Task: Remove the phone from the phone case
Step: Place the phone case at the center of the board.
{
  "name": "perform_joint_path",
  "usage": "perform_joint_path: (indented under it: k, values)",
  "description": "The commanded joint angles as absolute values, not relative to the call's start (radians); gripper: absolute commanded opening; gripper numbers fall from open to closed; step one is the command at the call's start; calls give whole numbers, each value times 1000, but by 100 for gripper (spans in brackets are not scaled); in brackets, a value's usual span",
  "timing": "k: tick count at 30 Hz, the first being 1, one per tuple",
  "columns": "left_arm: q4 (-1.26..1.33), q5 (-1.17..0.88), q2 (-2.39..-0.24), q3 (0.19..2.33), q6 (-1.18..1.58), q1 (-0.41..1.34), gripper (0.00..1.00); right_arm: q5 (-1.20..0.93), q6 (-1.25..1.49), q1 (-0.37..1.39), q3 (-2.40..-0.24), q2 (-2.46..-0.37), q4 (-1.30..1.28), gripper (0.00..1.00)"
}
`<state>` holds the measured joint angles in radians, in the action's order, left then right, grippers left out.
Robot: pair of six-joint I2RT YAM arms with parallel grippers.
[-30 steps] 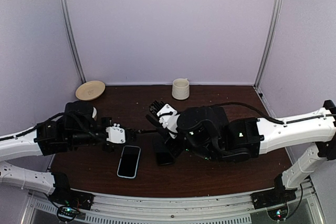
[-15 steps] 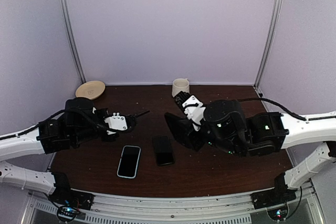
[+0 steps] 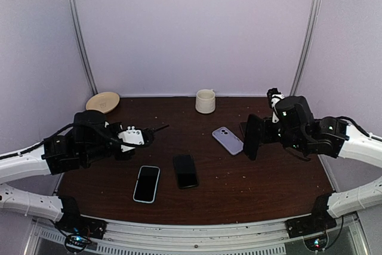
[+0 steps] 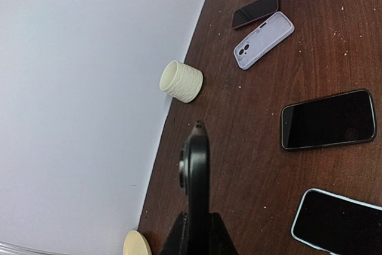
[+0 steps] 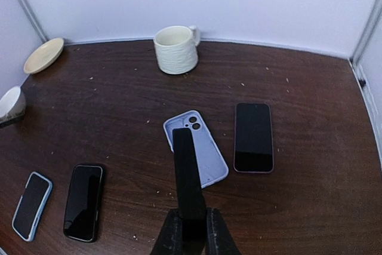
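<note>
Far-left corner of the table: shallow tan plate.

Left gripper raised over the left side, jaws clamped on a thin black phone case. The case is held edge-on, clear of the tabletop.

Near edge, left of centre: blue-rimmed phone screen up, with a bare dark phone just beside it, not touching.

Far edge, centre: ribbed cream mug, upright.

Right of centre: lilac case lying flat, camera cut-out visible. A second dark phone lies flat just beside it.

Right gripper: jaws clamped on the black phone, which stands upright in the air over the right side, well apart from the black phone case.
</note>
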<state>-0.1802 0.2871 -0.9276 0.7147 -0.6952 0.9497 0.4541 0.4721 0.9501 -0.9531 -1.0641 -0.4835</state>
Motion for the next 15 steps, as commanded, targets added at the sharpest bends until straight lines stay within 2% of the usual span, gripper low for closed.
perform_joint_path:
  k: [1, 11, 15]
  values:
    - [-76, 280, -920, 765, -677, 945, 0, 396, 692, 856, -872, -996, -522, 0]
    - [-79, 275, -915, 766, -673, 945, 0, 253, 954, 653, -661, -981, -296, 0]
    - [-81, 275, -914, 767, -675, 945, 0, 259, 1050, 630, -618, -1001, -236, 0]
